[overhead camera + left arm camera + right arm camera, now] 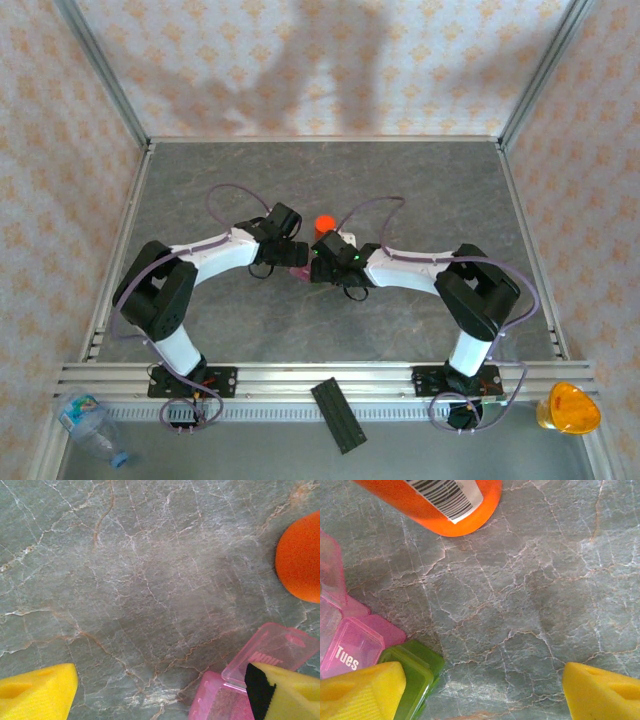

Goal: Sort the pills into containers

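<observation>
Surface (400,190): grey marble, orange bottle (324,223) on it.
Containers (350,650): just beside bottle, pink lid open.
Left pincer (162,690): I see it spread, near bottle.
Right pincer (482,680): spread, near bottle.

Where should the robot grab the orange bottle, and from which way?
Probably around its round labelled body. The orange bottle seems to stand upright on the table, so a gripper coming level from the side can close across its curved wall. The right gripper faces it over bare table, with the pink box off to one side.
</observation>
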